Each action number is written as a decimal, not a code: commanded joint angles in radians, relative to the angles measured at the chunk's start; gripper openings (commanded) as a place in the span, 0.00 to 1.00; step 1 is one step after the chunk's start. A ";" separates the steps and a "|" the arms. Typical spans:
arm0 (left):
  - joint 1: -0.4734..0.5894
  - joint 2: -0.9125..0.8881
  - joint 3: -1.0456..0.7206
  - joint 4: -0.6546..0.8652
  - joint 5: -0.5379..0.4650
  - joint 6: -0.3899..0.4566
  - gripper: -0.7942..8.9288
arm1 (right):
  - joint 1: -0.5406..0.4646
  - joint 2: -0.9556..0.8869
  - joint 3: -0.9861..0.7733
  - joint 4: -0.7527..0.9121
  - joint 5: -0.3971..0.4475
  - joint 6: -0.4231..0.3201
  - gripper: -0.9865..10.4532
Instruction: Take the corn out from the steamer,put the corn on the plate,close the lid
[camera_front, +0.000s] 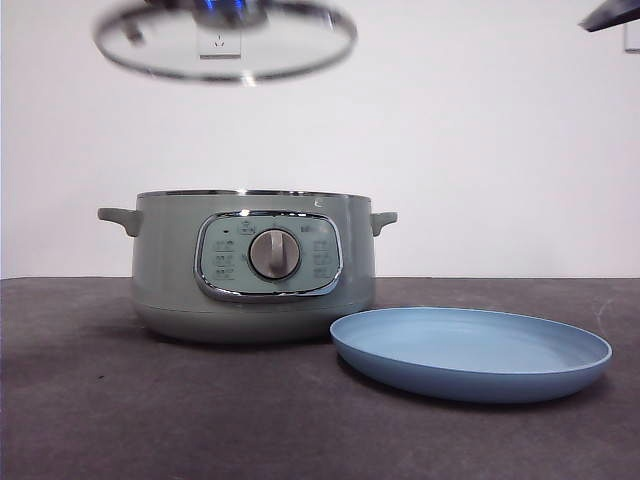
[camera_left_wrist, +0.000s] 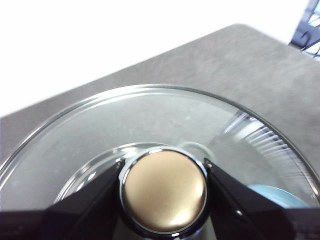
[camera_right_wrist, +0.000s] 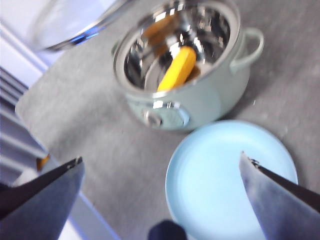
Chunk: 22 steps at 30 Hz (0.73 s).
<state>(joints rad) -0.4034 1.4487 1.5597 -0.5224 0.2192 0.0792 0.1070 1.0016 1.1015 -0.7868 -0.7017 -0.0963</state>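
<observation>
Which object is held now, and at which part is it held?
The left gripper holds the lid by its knob, high above the steamer. The right gripper is open and holds nothing.

panel (camera_front: 268, 255) text: I see small icons and marks around the dial, none readable
elsewhere: nothing legible

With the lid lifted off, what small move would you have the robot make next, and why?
Probably lower the right gripper, jaws open, into the steamer toward the corn. The left gripper holds the lid high above the steamer by its knob, the corn lies uncovered inside, and the plate has nothing on it.
</observation>
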 joint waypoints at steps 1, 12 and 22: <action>0.000 -0.091 0.019 -0.006 0.004 0.010 0.07 | 0.023 0.021 0.002 0.084 0.002 0.090 0.56; 0.000 -0.366 0.019 -0.261 -0.009 0.031 0.07 | 0.237 0.217 0.062 0.300 0.156 0.220 0.56; -0.001 -0.513 0.019 -0.461 -0.058 0.050 0.07 | 0.407 0.599 0.420 0.239 0.340 0.206 0.56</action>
<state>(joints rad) -0.4034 0.9554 1.5600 -1.0206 0.1638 0.1158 0.5022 1.5558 1.4830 -0.5407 -0.3771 0.1146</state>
